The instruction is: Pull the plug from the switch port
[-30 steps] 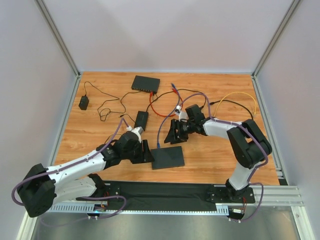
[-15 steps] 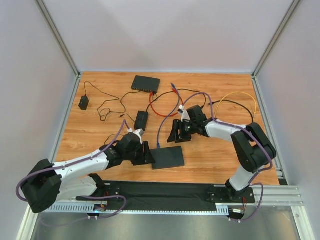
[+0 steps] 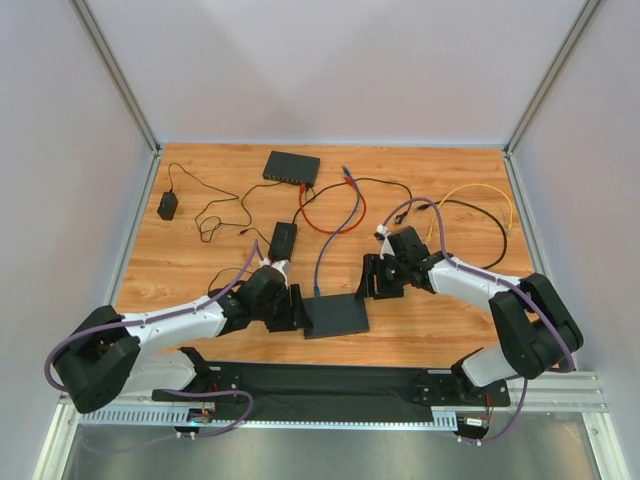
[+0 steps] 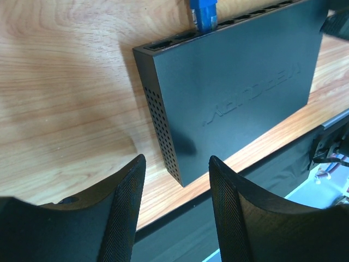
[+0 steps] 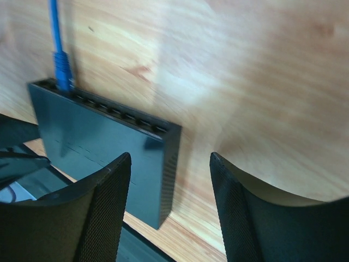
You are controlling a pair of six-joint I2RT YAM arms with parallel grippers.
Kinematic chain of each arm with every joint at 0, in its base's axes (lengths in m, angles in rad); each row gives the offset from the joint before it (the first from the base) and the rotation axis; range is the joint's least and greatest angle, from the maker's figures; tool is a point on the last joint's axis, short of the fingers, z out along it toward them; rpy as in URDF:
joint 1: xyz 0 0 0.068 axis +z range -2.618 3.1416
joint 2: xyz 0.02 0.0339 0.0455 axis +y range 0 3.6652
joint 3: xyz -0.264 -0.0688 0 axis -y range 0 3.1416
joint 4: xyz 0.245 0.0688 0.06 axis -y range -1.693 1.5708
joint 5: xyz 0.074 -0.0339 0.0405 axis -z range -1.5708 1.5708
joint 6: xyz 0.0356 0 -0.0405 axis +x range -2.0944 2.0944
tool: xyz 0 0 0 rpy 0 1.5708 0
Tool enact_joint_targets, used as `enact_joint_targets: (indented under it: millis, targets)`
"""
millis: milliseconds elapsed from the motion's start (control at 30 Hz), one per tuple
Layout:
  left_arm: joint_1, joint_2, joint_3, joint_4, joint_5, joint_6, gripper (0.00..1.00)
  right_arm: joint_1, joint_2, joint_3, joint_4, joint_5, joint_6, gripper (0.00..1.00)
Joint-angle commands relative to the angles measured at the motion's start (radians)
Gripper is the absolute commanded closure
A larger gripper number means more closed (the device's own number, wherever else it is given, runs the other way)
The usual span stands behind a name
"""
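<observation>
The switch (image 3: 336, 315) is a flat dark box near the table's front edge. A blue plug (image 3: 317, 292) sits in a port at its far left, on a blue cable (image 3: 340, 225) that runs away from it. My left gripper (image 3: 296, 306) is open and empty, low at the switch's left end. My right gripper (image 3: 371, 279) is open and empty, just beyond the switch's far right corner. The left wrist view shows the switch (image 4: 234, 98), the plug (image 4: 203, 13) and the open gripper (image 4: 177, 159). The right wrist view shows the switch (image 5: 103, 142), the plug (image 5: 62, 68) and the open gripper (image 5: 170, 156).
A second switch (image 3: 291, 167) lies at the back. A small black box (image 3: 283, 239) and a power adapter (image 3: 168, 205) lie to the left. Red (image 3: 320, 225), yellow (image 3: 480, 195) and black cables loop over the table. A black mat (image 3: 320, 380) lines the front edge.
My right gripper has moved right and nearer, from beside the blue cable to the switch's far right corner. My left gripper has come down a little at the switch's left end.
</observation>
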Motion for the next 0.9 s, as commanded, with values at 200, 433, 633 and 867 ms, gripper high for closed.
enact_joint_targets:
  millis: [200, 433, 633, 867]
  targets:
    - [-0.004, 0.050, 0.015, 0.055, 0.004, 0.008, 0.42, 0.000, -0.061, -0.136, 0.180, -0.145, 0.156, 0.48]
    - [-0.004, 0.082, 0.046, 0.030, -0.011, 0.032, 0.41, 0.034, -0.193, -0.262, 0.292, -0.119, 0.346, 0.59]
    - [-0.001, 0.068, 0.066, -0.027, -0.045, 0.057, 0.41, 0.089, -0.252, -0.322, 0.375, -0.108, 0.440, 0.59]
    - [-0.003, -0.050, 0.084, -0.187, -0.149, 0.060, 0.39, 0.103, -0.252, -0.279, 0.302, -0.099, 0.388, 0.57]
